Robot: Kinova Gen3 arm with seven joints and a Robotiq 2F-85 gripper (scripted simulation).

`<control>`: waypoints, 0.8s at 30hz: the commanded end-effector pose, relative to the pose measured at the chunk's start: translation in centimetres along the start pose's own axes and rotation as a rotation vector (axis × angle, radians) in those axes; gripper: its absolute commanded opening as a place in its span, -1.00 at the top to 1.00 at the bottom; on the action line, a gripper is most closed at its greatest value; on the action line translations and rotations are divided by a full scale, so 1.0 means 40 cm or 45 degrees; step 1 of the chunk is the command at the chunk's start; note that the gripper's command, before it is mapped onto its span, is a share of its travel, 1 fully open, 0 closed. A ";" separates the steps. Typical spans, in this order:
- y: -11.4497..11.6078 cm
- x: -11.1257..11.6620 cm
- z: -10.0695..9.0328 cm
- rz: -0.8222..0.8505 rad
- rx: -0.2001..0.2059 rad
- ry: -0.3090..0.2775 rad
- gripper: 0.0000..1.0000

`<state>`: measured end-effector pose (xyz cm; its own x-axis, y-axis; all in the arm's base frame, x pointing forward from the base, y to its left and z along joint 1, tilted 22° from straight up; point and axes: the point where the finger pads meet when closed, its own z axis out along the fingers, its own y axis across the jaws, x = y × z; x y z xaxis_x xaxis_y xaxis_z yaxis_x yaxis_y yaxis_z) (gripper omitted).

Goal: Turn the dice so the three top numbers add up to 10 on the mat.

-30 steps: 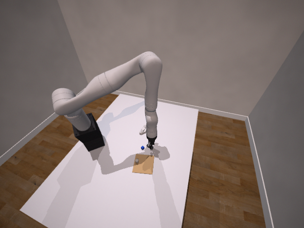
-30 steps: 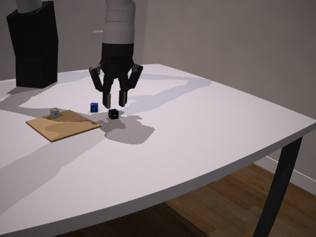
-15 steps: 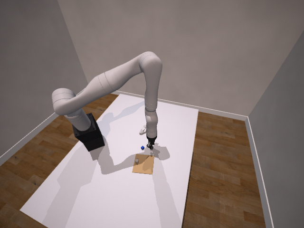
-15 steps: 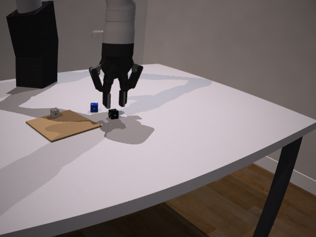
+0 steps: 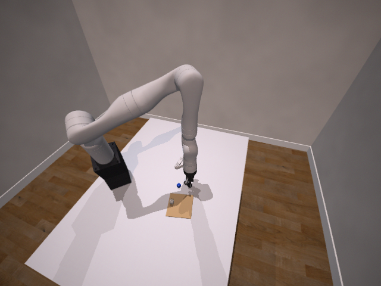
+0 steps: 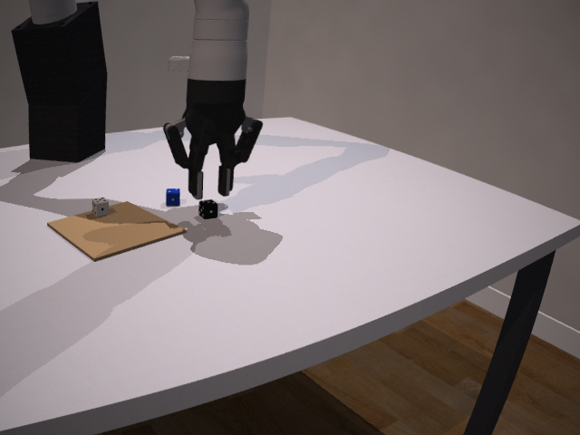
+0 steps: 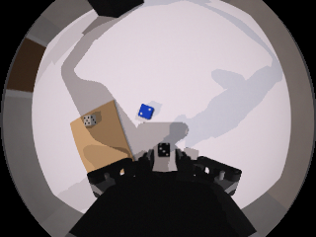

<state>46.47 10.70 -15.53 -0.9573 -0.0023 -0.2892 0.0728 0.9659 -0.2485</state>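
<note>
My gripper (image 5: 188,185) (image 6: 211,185) hangs just above a black die (image 6: 207,208) (image 7: 164,150), its fingers partly apart with nothing between them. The black die lies on the white table just off the mat's corner. A blue die (image 5: 178,185) (image 6: 172,197) (image 7: 146,111) lies on the table a little to the left of it, also off the mat. A white die (image 5: 171,201) (image 6: 100,207) (image 7: 91,118) sits on the tan mat (image 5: 184,212) (image 6: 126,234) (image 7: 99,141) near its far corner. In the top view the black die is hidden by the gripper.
The white table (image 6: 374,234) (image 5: 147,246) carries the arm's black base (image 6: 61,84) (image 5: 112,172) at the far left. The table's edge runs along the front and right in the exterior view.
</note>
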 end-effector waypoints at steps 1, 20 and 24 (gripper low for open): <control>0.006 0.004 0.001 0.008 -0.001 0.004 0.30; 0.004 0.010 0.000 0.008 -0.001 0.004 0.30; 0.004 0.010 0.000 0.008 -0.001 0.004 0.30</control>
<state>46.44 10.76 -15.56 -0.9572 -0.0019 -0.2893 0.0731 0.9659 -0.2484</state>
